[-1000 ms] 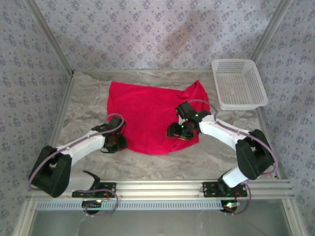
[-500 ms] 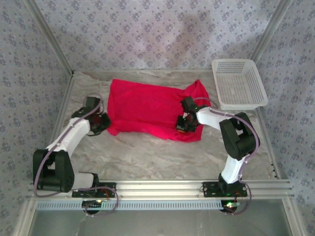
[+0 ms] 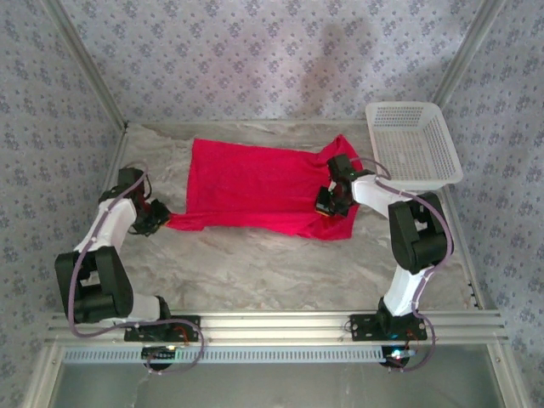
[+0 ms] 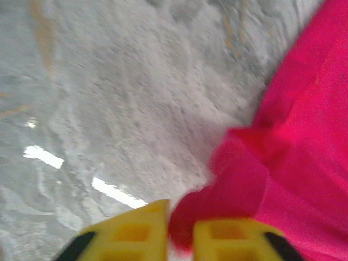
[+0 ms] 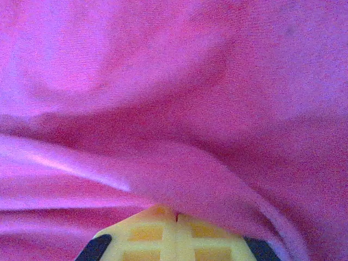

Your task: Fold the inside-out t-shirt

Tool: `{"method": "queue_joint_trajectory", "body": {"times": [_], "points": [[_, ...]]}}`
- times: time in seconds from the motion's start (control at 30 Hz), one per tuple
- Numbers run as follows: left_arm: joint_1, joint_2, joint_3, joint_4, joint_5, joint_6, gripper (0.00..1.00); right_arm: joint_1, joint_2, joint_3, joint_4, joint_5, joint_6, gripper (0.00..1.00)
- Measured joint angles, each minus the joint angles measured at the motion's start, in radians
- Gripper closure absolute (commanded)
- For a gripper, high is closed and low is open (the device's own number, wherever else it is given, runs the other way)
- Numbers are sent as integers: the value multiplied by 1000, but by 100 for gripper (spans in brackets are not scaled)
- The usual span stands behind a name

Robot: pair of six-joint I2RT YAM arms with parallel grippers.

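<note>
**Red shirt drawn out wide between both arms**

The inside-out t-shirt [image 3: 255, 183] lay across the far half of the surface [image 3: 255, 280] as a broad, shallow band, its right end near the white basket [image 3: 416, 180] at the far right corner. A second before, it had sat deeper and more bunched, with its near edge hanging closer to the arm bases. Since then that edge had pulled back toward the far side, and the cloth had spread sideways.

The near-left corner was now drawn out into a thin tongue running straight to the left gripper [image 3: 157, 219], which had swung out to the left edge. Seen from that wrist, the yellow jaws stood narrow with a nub of red cloth pinched between them.

The right gripper [image 3: 327, 202] had moved away and to the right, and sat on the shirt's right end. Its jaws were pressed fully together, and a ridge of cloth rose from their tips, so it looked to be gripping a fold.

To me this read as stretching and straightening rather than folding. The shirt was flatter and tauter, but the right end was still rumpled and no crisp fold line showed yet.
</note>
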Motion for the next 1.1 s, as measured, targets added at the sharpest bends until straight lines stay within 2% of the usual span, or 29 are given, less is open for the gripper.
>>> {"method": "queue_joint_trajectory", "body": {"times": [0.1, 0.2, 0.3, 0.43, 0.63, 0.67, 0.8, 0.93, 1.1], "points": [[-57, -24, 13, -17, -98, 2, 71, 1, 0, 39, -30, 2, -10, 100], [-105, -40, 15, -30, -150, 1, 69, 4, 0, 76, -39, 1, -14, 100], [-152, -45, -8, -13, -150, -19, 63, 7, -1, 95, -51, 0, -15, 100], [-225, -37, -74, 32, -110, -41, 62, 10, -6, 101, -60, 0, -19, 100], [-230, 86, -86, 88, -84, -50, 62, 14, -14, 102, -65, 0, -22, 100], [-230, 101, -86, 95, -83, -51, 64, 14, -14, 102, -65, 0, -22, 100], [-230, 159, -83, 119, -84, -60, 100, 18, -14, 102, -68, -4, -23, 100], [-226, 183, -16, 83, -91, -39, 100, 10, -18, 102, -98, -19, -35, 100], [-178, 101, 166, 20, -79, 0, 100, -61, -75, 139, -166, -34, -56, 100]]}}
